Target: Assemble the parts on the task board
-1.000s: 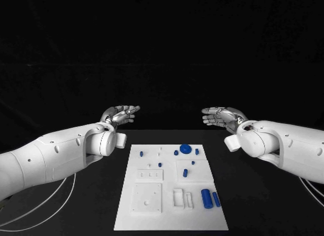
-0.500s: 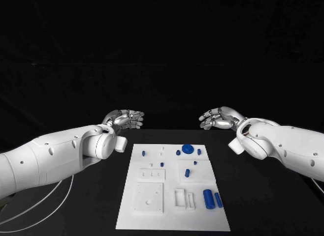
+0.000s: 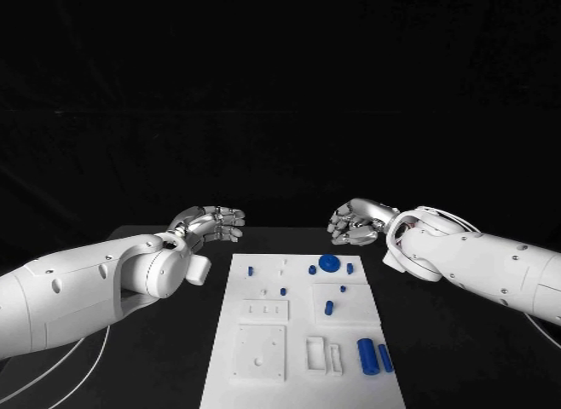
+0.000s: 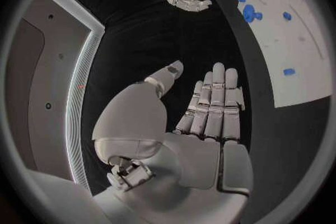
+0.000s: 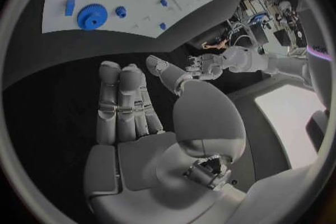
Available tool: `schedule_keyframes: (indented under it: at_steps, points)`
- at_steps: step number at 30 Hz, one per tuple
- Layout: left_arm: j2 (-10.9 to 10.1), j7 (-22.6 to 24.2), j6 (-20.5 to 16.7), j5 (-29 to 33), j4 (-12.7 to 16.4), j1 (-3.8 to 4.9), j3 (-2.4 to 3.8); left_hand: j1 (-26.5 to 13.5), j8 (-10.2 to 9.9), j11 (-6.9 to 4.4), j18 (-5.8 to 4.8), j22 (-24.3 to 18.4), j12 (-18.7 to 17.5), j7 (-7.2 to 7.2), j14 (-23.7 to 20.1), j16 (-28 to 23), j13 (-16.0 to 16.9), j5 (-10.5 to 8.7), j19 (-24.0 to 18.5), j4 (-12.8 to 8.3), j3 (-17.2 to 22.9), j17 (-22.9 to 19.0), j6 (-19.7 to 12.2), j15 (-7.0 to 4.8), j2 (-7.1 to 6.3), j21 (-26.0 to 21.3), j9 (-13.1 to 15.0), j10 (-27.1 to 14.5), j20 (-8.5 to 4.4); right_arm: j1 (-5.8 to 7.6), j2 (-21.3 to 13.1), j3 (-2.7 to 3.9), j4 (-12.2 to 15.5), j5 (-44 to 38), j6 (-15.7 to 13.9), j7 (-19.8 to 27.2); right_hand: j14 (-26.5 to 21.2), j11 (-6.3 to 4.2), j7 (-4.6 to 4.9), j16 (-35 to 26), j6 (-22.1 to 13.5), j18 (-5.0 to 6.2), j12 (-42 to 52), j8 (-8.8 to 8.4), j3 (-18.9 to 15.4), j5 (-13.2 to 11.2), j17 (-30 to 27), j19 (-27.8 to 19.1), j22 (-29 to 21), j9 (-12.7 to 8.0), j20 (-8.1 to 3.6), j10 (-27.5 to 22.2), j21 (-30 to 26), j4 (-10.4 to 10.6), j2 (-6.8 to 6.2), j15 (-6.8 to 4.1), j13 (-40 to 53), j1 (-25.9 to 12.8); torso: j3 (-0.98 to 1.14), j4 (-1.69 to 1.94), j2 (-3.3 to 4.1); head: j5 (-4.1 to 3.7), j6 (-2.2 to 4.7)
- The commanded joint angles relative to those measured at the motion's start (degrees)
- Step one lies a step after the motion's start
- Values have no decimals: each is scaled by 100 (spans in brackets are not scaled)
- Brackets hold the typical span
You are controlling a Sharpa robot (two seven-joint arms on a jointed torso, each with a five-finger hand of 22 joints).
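- The task board (image 3: 303,332), a long white plate, lies with its long axis running away from the robot, centred between the two arms.
- The right hand (image 3: 357,223) hovers just beyond the board's far right corner, holding nothing; its fingers are partly curled, side by side, in the right wrist view (image 5: 126,106).
- The left hand (image 3: 210,221) hovers off the board's far left corner, farther out from it; its fingers are extended and it holds nothing.
- The blue gear (image 3: 330,262), at the board's far end, lies nearest the right hand, below and just inboard of it.
- Two blue cylinders (image 3: 373,356) lie side by side on the board's near right area, long axes along the board.
- Small blue pegs (image 3: 328,308) stand at the board's middle and far end.
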Motion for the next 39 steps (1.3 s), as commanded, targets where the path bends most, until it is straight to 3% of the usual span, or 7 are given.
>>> schedule_keyframes:
  at_steps: [1,9,18,22,27,31,39]
  points:
    - [-33,98,154,2,151,26,8,-50,-26,12,59,130,-28,211,-50,4,-8,-27,-41,-29,9,3,58,17,0,39,-8,-43,-23,18,-3,4,18,-1172,-139,-205,-163,28,7,292,62,242,-94,-82,61,-46,179,-6,149,-12,-160,57,379,16,-37,16,51,18,-1,32,131,2,4]
    - [-75,199,87,2,436,27,8,-129,-58,10,24,109,-106,184,-186,-96,-23,-47,-170,-80,77,-33,93,73,-1,4,-21,-123,12,24,106,4,88,-1676,-193,-295,-225,53,4,455,78,242,-242,-179,180,40,178,-119,132,-2,-167,46,706,23,-100,43,105,4,-30,77,238,-22,1]
    - [-161,184,61,-52,705,39,7,-199,53,-8,36,113,83,250,-154,-102,44,-49,-171,-140,150,-24,415,69,12,44,35,297,13,22,212,-6,35,-1895,-139,-320,-238,126,16,518,4,242,-419,-281,227,137,136,-138,116,-39,-141,-120,805,38,-204,112,57,-58,-45,132,381,-66,16]
    - [-197,179,83,-99,768,55,8,-243,142,-118,35,112,224,172,-140,-101,85,-50,-172,-167,176,-16,657,66,25,65,91,557,12,20,245,-15,54,-1961,-124,-325,-243,144,14,534,-2,242,-457,-298,226,127,123,-138,111,-47,-140,-158,821,38,-221,130,38,-69,-45,157,455,-73,20]
    - [-196,184,92,-105,741,61,8,-271,153,-154,37,113,270,141,-119,-88,89,-53,-162,-192,187,-5,740,56,30,86,115,636,4,-3,301,-39,-20,-1933,-153,-338,-247,153,14,553,-2,242,-471,-312,213,107,110,-140,107,-54,-137,-165,835,47,-241,139,25,-96,-37,187,549,-94,37]
    - [-204,191,96,-105,745,61,8,-273,152,-155,37,113,271,140,-119,-88,88,-53,-161,-195,187,-4,744,56,29,87,116,638,3,-44,314,-47,-48,-1947,-165,-364,-255,171,41,574,-29,242,-496,-342,188,110,94,-136,102,-68,-141,-224,849,60,-274,155,-3,-143,-25,184,602,-86,56]
    - [-207,200,132,-105,743,61,9,-282,139,-148,37,112,261,139,-121,-89,78,-55,-162,-205,189,-3,742,56,25,91,117,619,2,-134,313,-51,1,-2010,-165,-405,-266,190,55,611,-52,242,-496,-373,119,145,70,-134,95,-83,-152,-286,865,52,-314,174,-42,-195,-12,181,667,-81,8]
